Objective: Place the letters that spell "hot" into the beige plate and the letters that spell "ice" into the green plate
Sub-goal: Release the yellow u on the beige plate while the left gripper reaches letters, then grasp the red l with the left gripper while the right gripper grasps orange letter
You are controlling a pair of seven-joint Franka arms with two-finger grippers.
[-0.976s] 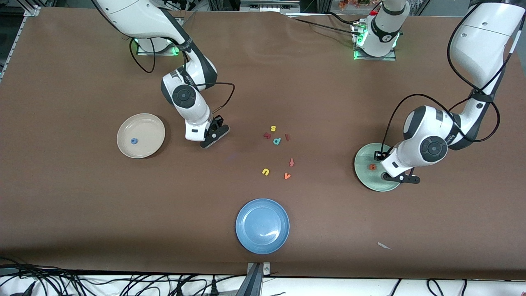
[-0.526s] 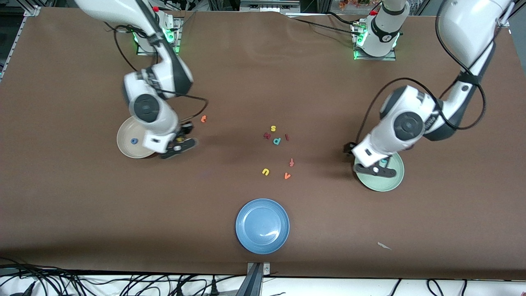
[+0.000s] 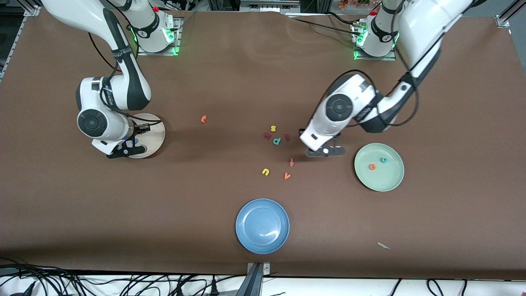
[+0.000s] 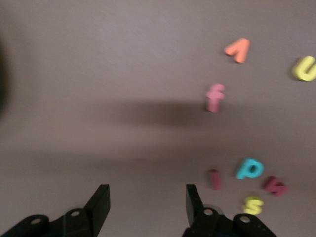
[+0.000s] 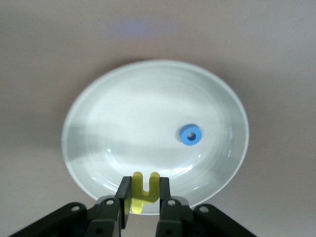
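The right gripper (image 5: 143, 202) is clamped on the yellow h (image 5: 144, 190) over the beige plate (image 3: 158, 133) — the blue o (image 5: 190, 134) lies in it. The orange t (image 3: 203, 119) lies on the table between that plate and the letter cluster. The left gripper (image 4: 147, 202) hangs above the table by the dark red i (image 4: 214, 178), jaws apart, empty. The green plate (image 3: 392, 181) holds the orange e (image 3: 372, 167) and teal c (image 3: 383, 160).

Brown-covered table (image 3: 230, 74) under even light, black cables (image 3: 123, 283) along its nearer edge.
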